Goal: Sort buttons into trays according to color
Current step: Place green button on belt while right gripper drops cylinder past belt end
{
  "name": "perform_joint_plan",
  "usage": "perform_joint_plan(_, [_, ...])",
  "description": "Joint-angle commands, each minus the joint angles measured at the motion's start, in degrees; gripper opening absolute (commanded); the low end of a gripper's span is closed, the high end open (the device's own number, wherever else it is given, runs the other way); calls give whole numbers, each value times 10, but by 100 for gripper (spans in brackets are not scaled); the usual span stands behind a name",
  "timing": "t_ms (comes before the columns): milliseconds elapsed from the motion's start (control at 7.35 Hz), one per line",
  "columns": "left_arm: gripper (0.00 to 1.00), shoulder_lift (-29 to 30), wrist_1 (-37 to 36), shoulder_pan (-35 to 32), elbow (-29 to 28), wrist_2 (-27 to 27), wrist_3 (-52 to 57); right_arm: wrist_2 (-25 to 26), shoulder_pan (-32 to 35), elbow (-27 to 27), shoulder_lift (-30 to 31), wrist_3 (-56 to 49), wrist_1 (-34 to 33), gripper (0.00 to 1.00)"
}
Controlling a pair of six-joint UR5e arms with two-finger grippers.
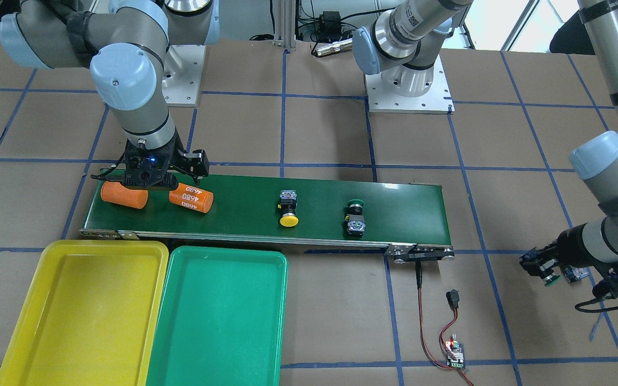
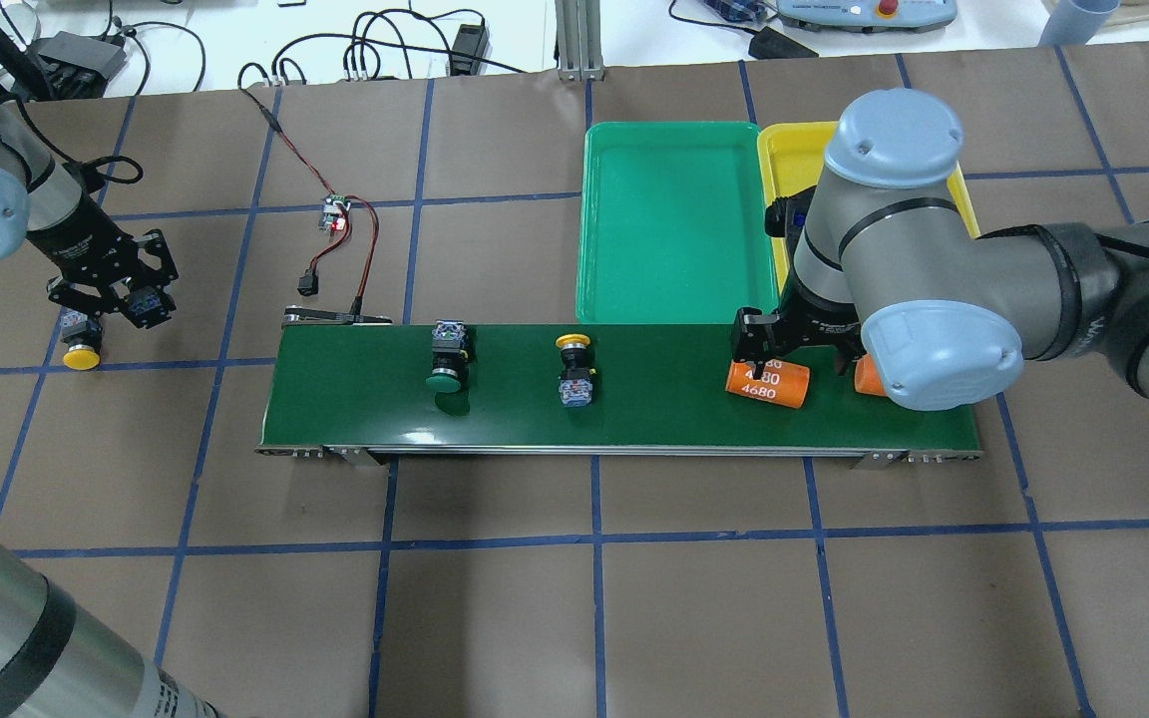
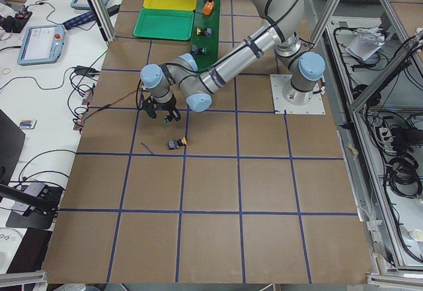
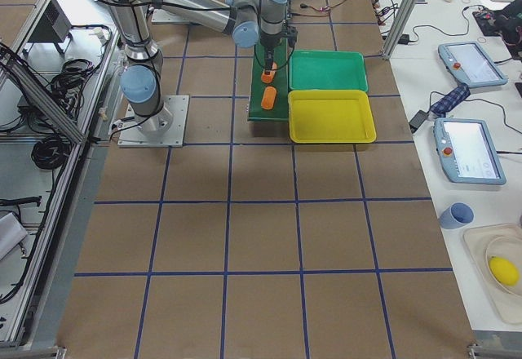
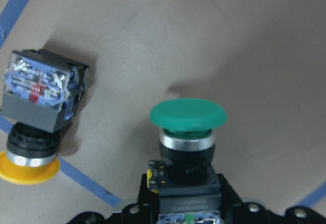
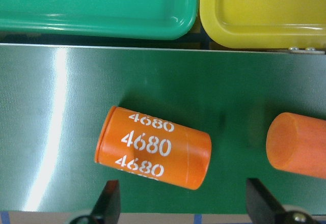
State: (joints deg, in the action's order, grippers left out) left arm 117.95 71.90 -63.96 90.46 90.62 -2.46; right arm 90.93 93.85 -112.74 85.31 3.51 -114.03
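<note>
My left gripper is shut on a green-capped button and holds it just above the table, left of the belt. A yellow-capped button lies on the table beside it, also seen in the overhead view. A second green-capped button and a second yellow-capped button lie on the belt. My right gripper is open over the belt's other end, straddling an orange cylinder marked 4680. The green tray and yellow tray stand side by side, both without buttons.
The dark-green conveyor belt runs across the table. A plain orange cylinder lies on it beside the marked one. A small circuit board with red and black wires lies beyond the belt's left end.
</note>
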Motion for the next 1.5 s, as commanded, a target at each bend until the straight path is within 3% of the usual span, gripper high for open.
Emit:
perform_joint_plan(0, [0,-95,10,-78,76,-4,51,2,-9,0,0,-19,-1,88])
perform_joint_plan(408, [0,-140,1,-206,111,-11,44,4,-13,0,0,-29,-1,88])
perform_joint_plan(816, [0,-136,-73,-224,187,-10,30,3,-13,0,0,-29,-2,89])
perform_joint_plan(952, [46,-132,-97,-224,197,-10,27,4,-13,0,0,-29,-1,89])
perform_joint_plan(1088, [99,-141,-98,-224,198,-11,23,3,-13,0,0,-29,-1,89])
perform_joint_plan(1360, [100,-158,-90,-215,184,1,32,3,-13,0,0,-29,-2,89])
